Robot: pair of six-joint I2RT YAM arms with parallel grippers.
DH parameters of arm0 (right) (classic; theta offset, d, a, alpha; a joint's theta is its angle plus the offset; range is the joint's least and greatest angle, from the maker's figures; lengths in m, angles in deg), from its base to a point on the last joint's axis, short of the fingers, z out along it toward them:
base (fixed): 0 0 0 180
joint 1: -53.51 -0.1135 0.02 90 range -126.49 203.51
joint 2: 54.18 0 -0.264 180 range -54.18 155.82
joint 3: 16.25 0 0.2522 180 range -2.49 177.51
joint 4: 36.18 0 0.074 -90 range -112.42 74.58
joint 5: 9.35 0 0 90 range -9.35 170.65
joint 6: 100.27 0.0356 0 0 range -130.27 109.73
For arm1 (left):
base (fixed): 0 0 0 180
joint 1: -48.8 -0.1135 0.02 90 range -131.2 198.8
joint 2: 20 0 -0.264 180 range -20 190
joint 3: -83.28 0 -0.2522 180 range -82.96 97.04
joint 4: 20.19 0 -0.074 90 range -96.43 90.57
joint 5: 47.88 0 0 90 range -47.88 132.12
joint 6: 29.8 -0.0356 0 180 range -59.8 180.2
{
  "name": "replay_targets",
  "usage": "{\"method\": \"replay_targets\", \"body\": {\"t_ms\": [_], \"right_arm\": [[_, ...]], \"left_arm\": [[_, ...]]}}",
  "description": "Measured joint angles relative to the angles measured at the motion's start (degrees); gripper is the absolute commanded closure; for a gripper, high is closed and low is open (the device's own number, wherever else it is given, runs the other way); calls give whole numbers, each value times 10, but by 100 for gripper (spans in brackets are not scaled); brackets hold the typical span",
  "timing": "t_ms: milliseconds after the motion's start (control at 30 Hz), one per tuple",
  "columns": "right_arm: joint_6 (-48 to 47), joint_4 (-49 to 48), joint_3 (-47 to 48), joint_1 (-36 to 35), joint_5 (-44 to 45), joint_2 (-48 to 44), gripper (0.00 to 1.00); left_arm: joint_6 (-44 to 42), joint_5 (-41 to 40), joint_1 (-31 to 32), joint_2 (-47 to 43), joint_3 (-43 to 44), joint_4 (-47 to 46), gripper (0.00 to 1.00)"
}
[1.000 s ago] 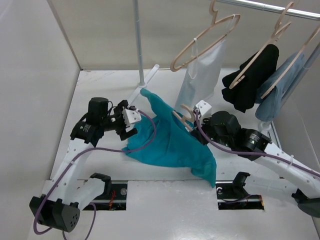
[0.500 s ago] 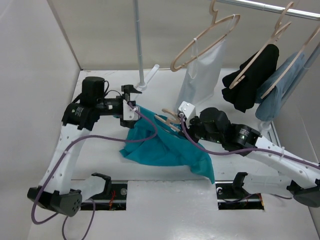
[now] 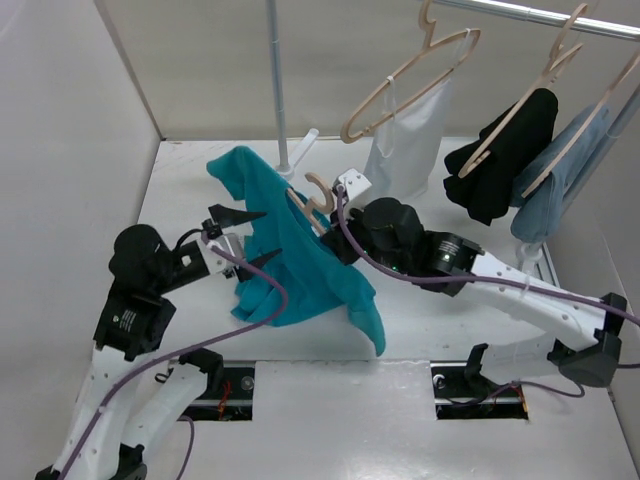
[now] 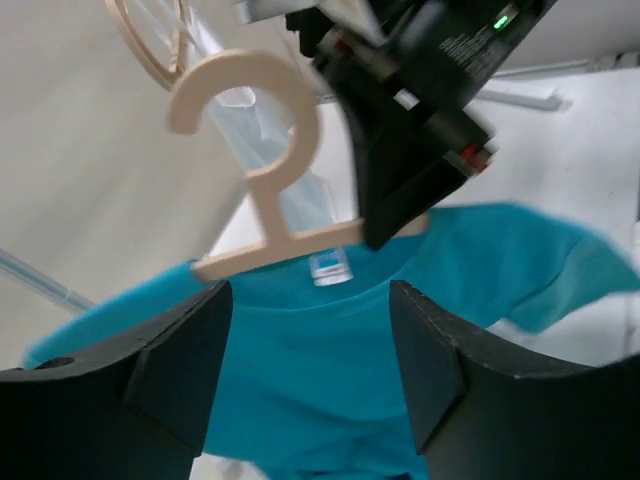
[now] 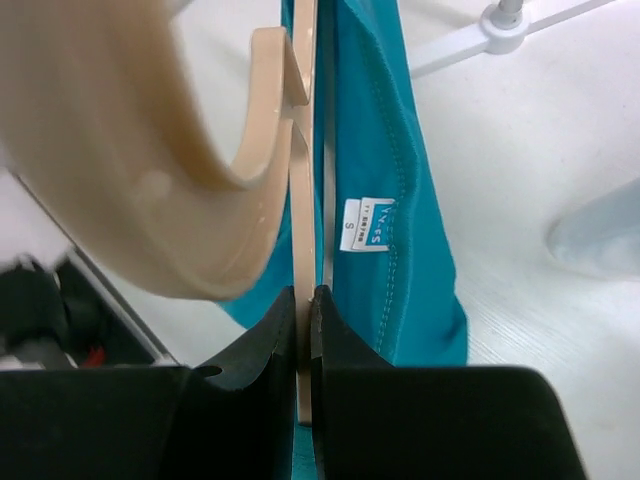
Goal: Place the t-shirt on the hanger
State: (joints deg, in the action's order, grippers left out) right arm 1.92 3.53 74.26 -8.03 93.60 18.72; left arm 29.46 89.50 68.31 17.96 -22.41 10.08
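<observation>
The teal t-shirt (image 3: 300, 265) hangs draped over a light wooden hanger (image 3: 312, 195), one shoulder lifted toward the back left and the other trailing to the near right. My right gripper (image 3: 330, 222) is shut on the hanger's arm, to one side of the hook. The shirt collar and its size label (image 5: 365, 222) lie beside the hanger. My left gripper (image 3: 250, 238) is open and empty, facing the shirt's front from the left. In the left wrist view its fingers (image 4: 170, 380) frame the shirt (image 4: 320, 350), with the hanger (image 4: 270, 160) above.
A clothes rack pole (image 3: 277, 80) stands at the back, with its foot (image 5: 500, 18) on the table. On the rail hang a white translucent garment (image 3: 405, 140), a black garment (image 3: 500, 160) and a light-blue garment (image 3: 565, 180). Walls close the left and back.
My right gripper has raised the hanger and shirt up and toward the back left. My left arm has risen, and its jaws now stand open, off the cloth.
</observation>
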Motion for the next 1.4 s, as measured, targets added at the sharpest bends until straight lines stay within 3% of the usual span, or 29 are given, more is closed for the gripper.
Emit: {"method": "replay_targets", "body": {"t_ms": [100, 200, 267, 300, 433, 667, 933, 1233, 1333, 1400], "right_arm": [[59, -31, 37, -16, 59, 53, 100], [104, -50, 101, -34, 129, 127, 100], [124, -60, 156, -42, 171, 180, 100], [136, -65, 183, -44, 190, 204, 100], [172, -82, 241, -51, 255, 259, 100], [256, -99, 245, -52, 311, 265, 100], [341, -123, 232, -52, 315, 266, 100], [347, -139, 225, -52, 296, 266, 100], [349, -153, 208, -52, 285, 264, 100], [353, -160, 195, -52, 283, 264, 100]], "left_arm": [[70, -5, 0, -16, -1, 11, 36], [122, -34, 0, -5, -7, 42, 20], [145, -59, 0, 5, -8, 71, 2], [153, -71, 0, 9, -8, 84, 0], [165, -110, 0, 17, -8, 121, 0], [167, -207, 0, -17, -45, 128, 0], [153, -201, 0, -23, -82, 83, 0], [72, -189, 0, 14, -105, 25, 0], [42, -205, 0, 19, -133, 2, 12], [34, -215, 0, 24, -150, -8, 27]]}}
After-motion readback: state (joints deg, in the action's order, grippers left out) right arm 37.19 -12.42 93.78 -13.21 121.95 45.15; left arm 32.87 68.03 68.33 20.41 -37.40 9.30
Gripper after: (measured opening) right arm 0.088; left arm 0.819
